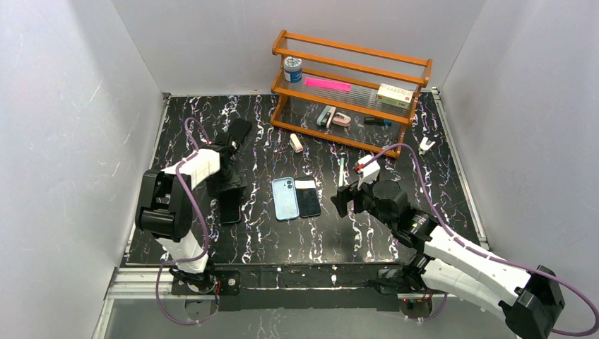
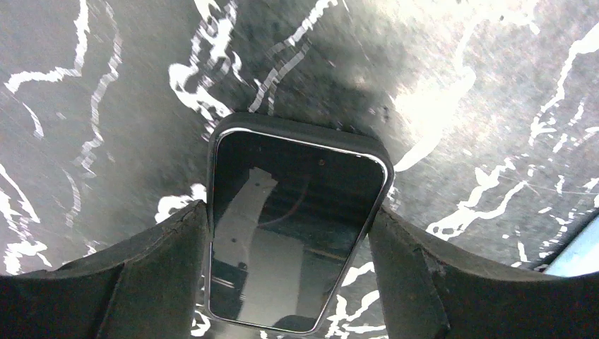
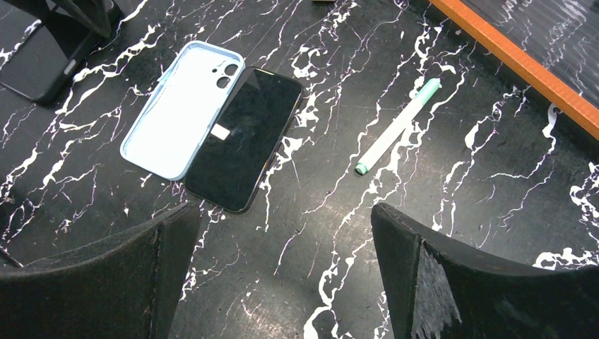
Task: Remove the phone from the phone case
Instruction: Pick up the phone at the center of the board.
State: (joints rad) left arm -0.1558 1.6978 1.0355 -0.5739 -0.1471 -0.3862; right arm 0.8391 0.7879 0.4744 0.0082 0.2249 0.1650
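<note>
A phone in a black case lies screen up on the black marbled table, at the left in the top view. My left gripper straddles its far end, with both fingers against the case's sides. It shows in the top view. An empty light blue case lies open side up at the table's middle, with a bare black phone right beside it. My right gripper hovers open and empty to the right of that phone.
A white and green pen lies right of the bare phone. An orange wooden rack at the back holds a blue-lidded can, a pink strip and a box. A small pink-white item and a white clip lie near it.
</note>
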